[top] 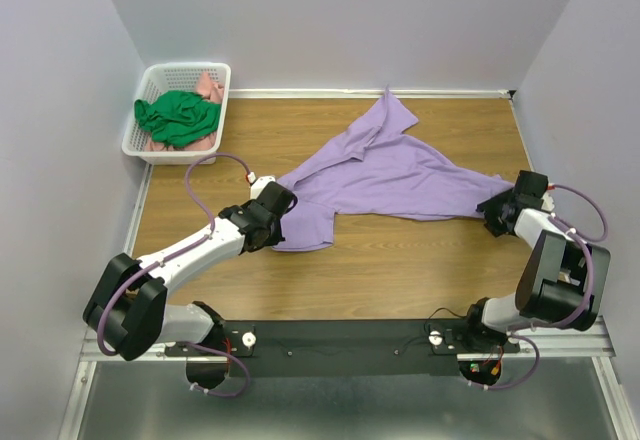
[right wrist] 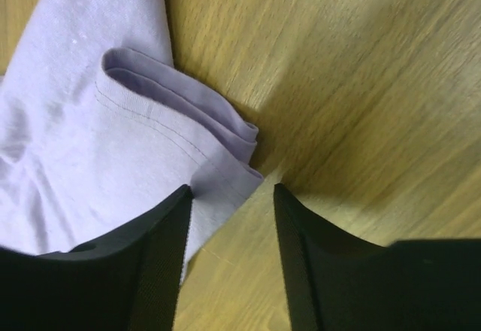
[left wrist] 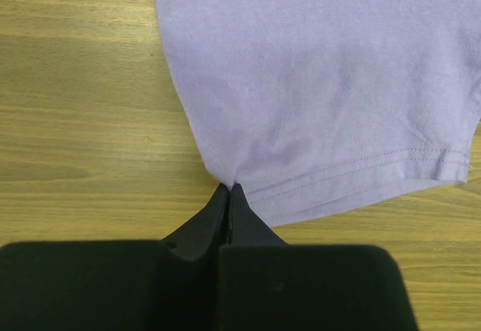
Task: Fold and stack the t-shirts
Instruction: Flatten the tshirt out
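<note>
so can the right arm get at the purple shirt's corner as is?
Probably yes. The right gripper is open, and the folded hem corner of the purple shirt lies on the table just ahead of its fingertips; nothing sits between.

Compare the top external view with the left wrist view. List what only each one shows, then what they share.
Only top external: the purple t-shirt's whole crumpled spread, the right gripper at its right end, and the white basket at the wooden table's far left corner, holding a green garment and a pink garment.
Only left wrist: the left gripper shut on a hem corner, and the double stitching along that hem.
Both: the purple t-shirt, the wooden table and the left gripper.
</note>
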